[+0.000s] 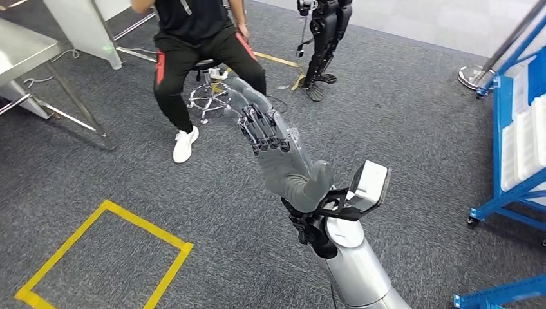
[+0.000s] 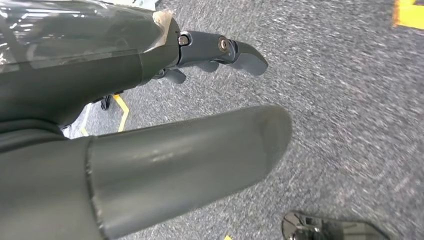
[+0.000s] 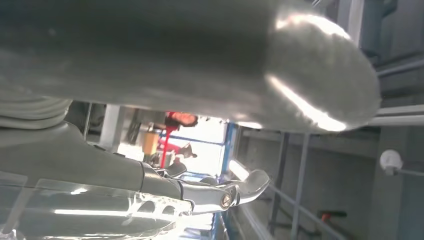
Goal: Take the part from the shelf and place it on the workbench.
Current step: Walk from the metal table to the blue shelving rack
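Part-bearing blue shelf (image 1: 515,154) stands well off to the side of the raised right hand (image 1: 264,132), whose fingers are spread and empty, presumably readying to reach

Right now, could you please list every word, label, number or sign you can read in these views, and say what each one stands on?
None: no legible text.
The white trays on the blue shelf show no readable label.
The yellow tape square on the carpet is a plain outline.
The right hand carries no marking.
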